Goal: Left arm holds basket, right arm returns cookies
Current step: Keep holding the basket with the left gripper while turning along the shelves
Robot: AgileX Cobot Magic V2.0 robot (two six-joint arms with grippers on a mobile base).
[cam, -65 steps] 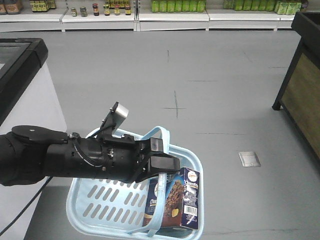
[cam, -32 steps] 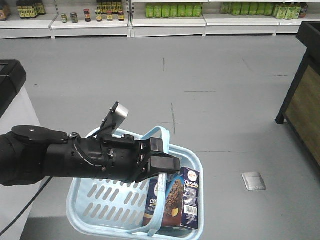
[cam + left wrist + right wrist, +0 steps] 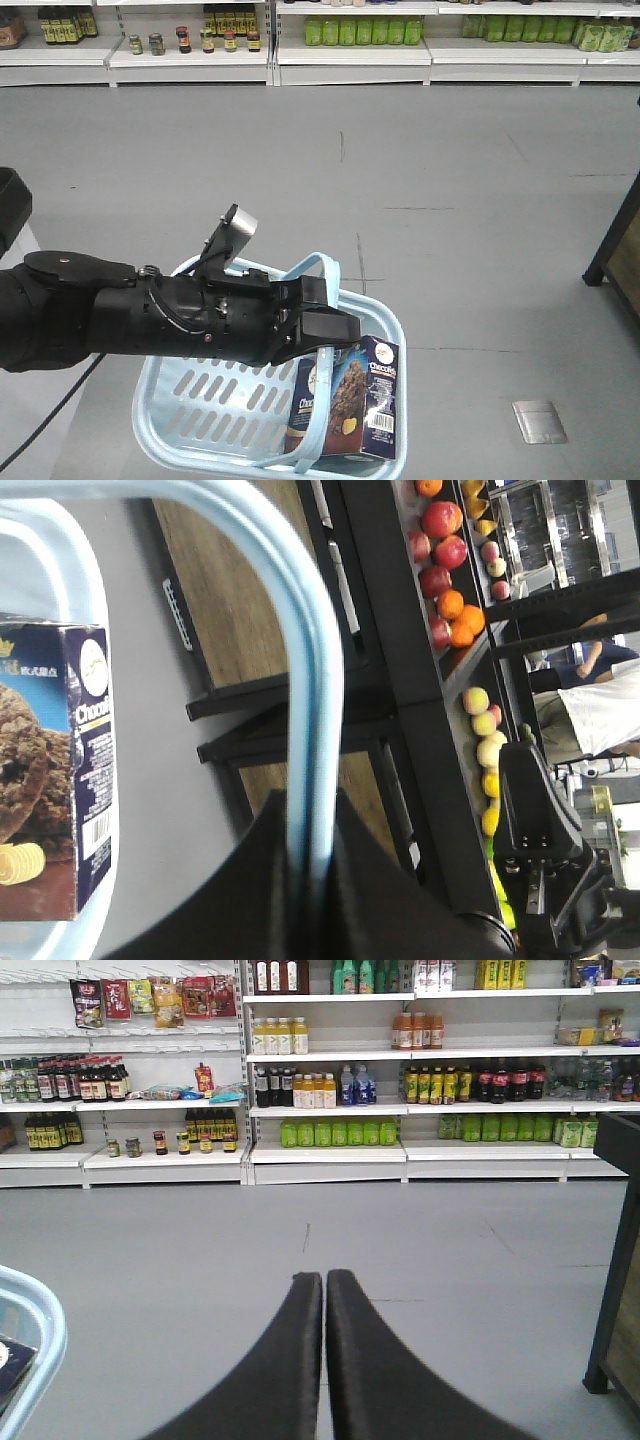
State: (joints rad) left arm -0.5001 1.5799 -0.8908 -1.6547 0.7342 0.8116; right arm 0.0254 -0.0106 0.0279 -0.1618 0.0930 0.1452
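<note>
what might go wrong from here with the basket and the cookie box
The light blue slotted plastic basket hangs from one thin handle pinched in the left gripper; it might slip or swing. The navy cardboard cookie box stands on end with the held handle across it, which may snag the shut right gripper.

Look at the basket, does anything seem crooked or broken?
Nothing's broken or spilled. The cookies stand on end in a corner of the basket, and the held handle runs across the box.
</note>
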